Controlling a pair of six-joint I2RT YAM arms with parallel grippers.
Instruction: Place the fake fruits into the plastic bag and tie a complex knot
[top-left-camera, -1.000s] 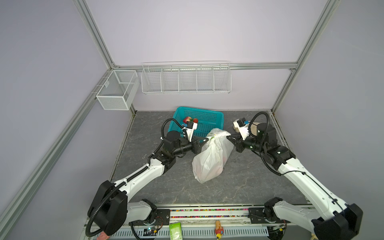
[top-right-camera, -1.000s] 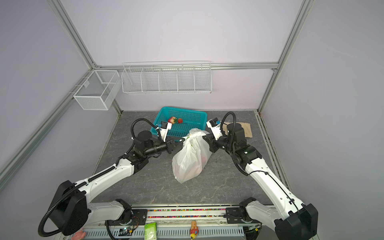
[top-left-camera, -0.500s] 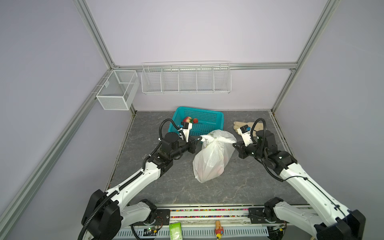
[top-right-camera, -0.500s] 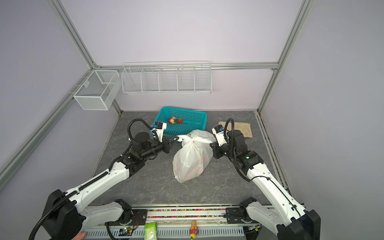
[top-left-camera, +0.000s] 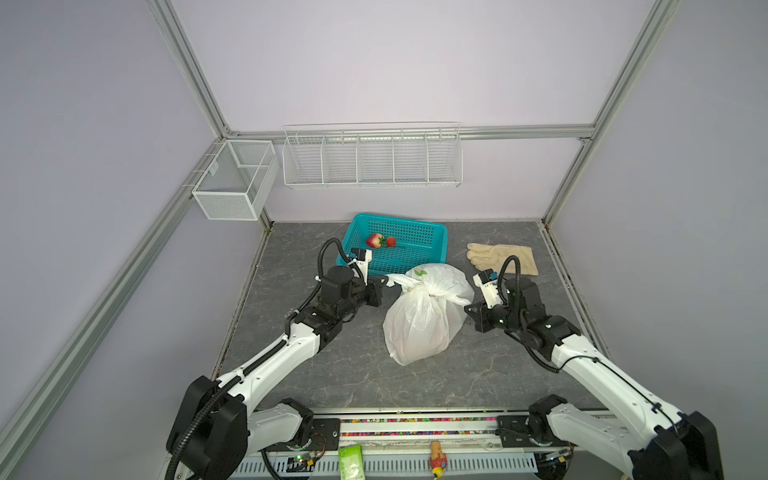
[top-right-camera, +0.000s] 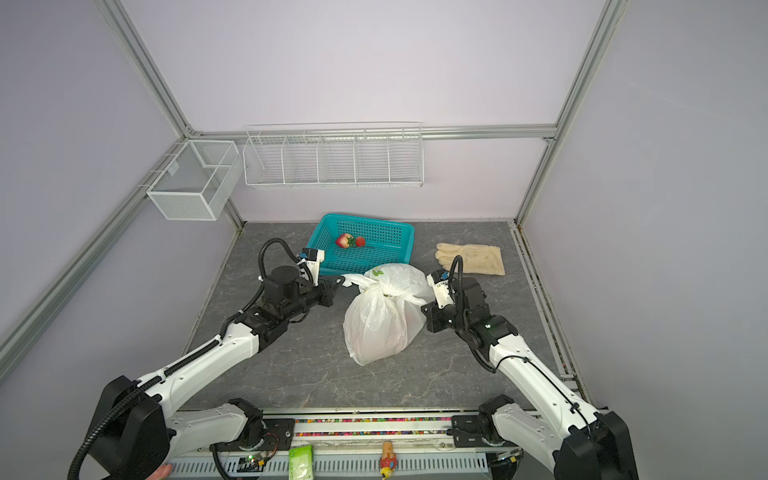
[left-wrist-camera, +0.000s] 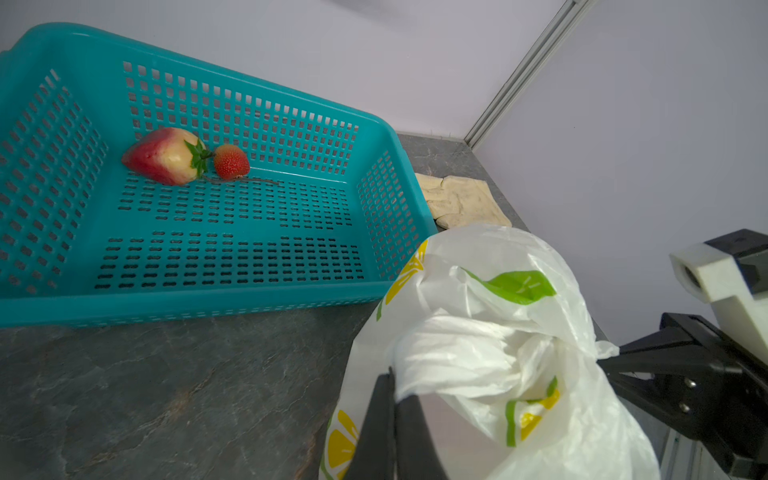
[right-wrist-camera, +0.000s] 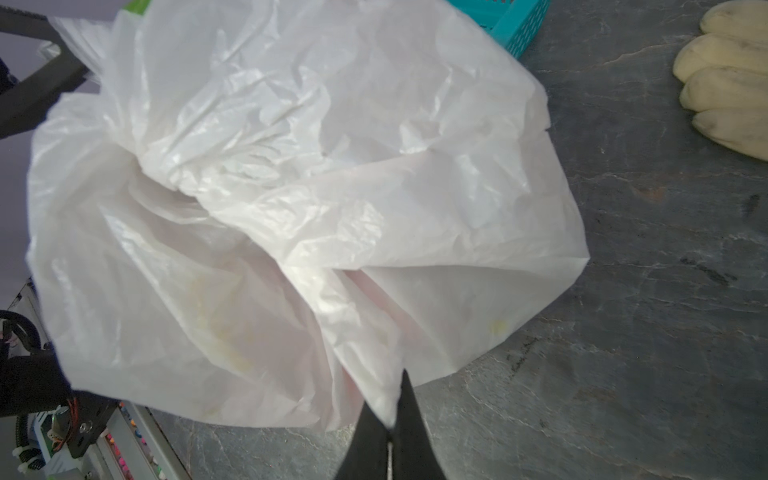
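The surface (top-left-camera: 340, 374) is a dark grey slab with pale, marble-like veins, closed in by lilac walls at the back and sides. Three things lie on it. A teal lattice basket (top-left-camera: 432, 232) sits at the back, near the rear wall. A white bag (top-left-camera: 415, 328), printed with lemon slices and green leaves, rests near the middle, its gathered top just in front of the basket; whether they touch cannot be told. A beige glove (top-left-camera: 503, 257) lies flat to the right of the basket, apart from it, fingers pointing toward it.
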